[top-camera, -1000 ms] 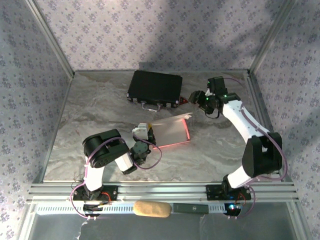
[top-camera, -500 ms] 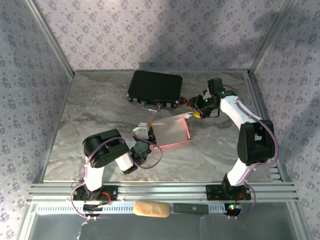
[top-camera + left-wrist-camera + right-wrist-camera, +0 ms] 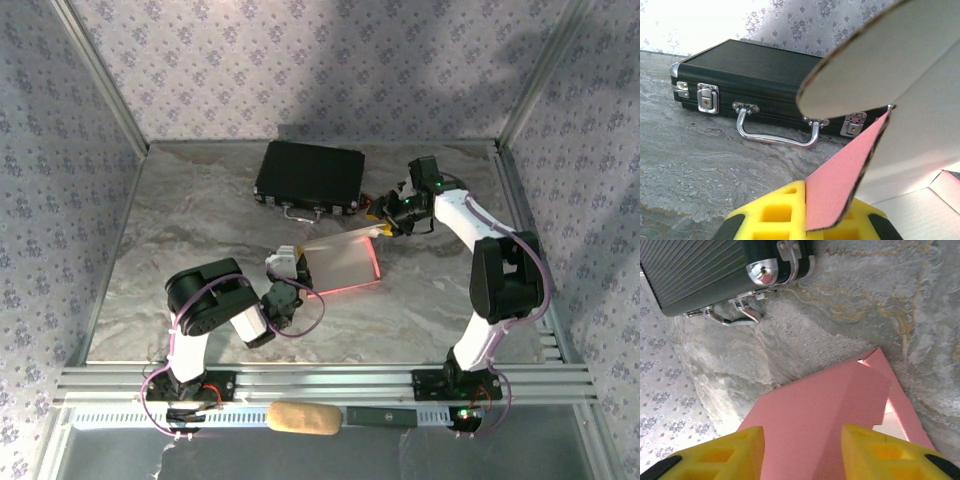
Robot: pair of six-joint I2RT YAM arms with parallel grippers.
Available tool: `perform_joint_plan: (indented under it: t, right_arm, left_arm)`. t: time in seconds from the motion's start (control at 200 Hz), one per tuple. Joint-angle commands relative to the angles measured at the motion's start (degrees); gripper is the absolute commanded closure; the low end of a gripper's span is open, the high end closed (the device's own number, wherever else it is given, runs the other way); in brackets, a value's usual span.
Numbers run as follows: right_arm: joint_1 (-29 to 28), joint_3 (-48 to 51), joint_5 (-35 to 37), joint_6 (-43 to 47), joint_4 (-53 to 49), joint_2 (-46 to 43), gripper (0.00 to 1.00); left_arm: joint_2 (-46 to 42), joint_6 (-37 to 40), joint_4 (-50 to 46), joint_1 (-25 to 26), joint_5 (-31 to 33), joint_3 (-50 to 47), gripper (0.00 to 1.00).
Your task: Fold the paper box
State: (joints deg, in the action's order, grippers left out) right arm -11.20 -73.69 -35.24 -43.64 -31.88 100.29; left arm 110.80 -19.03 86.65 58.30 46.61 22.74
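The paper box (image 3: 342, 266) lies mid-table, pale inside with a pink rim, one panel raised along its far side. My left gripper (image 3: 283, 268) sits at the box's left end. In the left wrist view it (image 3: 809, 196) is shut on a pink flap (image 3: 842, 185), and a pale rounded flap (image 3: 875, 70) rises above. My right gripper (image 3: 386, 222) hovers at the box's far right corner. In the right wrist view its yellow fingers (image 3: 720, 456) stand apart, and the pink card (image 3: 820, 405) lies in the gap (image 3: 802, 435) and beyond it.
A black hard case (image 3: 308, 175) with metal latches lies at the back, just beyond the box (image 3: 765, 80) (image 3: 700, 270). Patterned walls and metal rails enclose the table. A tan roll (image 3: 303, 418) rests on the front rail.
My right gripper has come left and down from beside the case to the box's far right corner, its jaws narrowing. The left gripper and the box have not moved.
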Motion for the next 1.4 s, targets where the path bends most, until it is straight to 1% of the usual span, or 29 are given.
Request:
perform_joint_plan:
  t: [0.0,0.17,0.3,0.345,0.5,0.635,0.834,1.194,1.309,1.399]
  right_arm:
    - [-0.44,-0.2,-2.25,0.22,-0.44,-0.25,0.55]
    - [-0.49,3.74,-2.54,-1.9,0.57,-3.88,0.52]
    - [-0.56,4.87,-4.08,-3.76,1.65,-4.24,0.52]
    - [-0.65,6.86,-3.96,-4.33,1.62,-4.43,0.52]
    - [-1.59,8.46,-2.88,-7.01,1.38,-5.25,0.52]
    - [-2.07,10.73,-2.8,-11.18,3.98,-5.75,0.51]
    - [-2.65,10.21,-4.06,-13.74,5.29,-4.62,0.55]
    - [-3.52,11.18,-6.85,-18.84,7.42,-3.08,0.59]
    - [-3.86,8.73,-6.33,-18.36,4.35,-2.23,0.6]
    - [-3.85,7.45,-7.65,-18.31,2.85,-0.93,0.63]
  left_arm:
    - [2.4,-0.47,-8.15,0.76,-1.69,-0.18,1.0]
    - [2.58,-0.73,-8.39,0.76,-1.79,0.01,1.0]
    - [2.58,-0.75,-8.25,0.76,-1.78,0.02,1.0]
    - [2.56,-0.75,-8.18,0.76,-1.87,0.1,1.0]
    - [2.75,-0.92,-8.25,0.76,-2.38,0.54,1.0]
    - [2.85,-0.75,-8.21,1.02,-2.49,0.81,1.0]
    - [2.86,-0.92,-8.25,1.29,-2.48,0.88,1.0]
    - [2.79,-0.14,-8.38,1.37,-3.06,1.43,1.0]
    - [1.78,0.36,-9.02,1.37,-2.93,1.41,1.0]
    - [0.63,0.71,-10.16,1.37,-2.97,1.76,1.0]
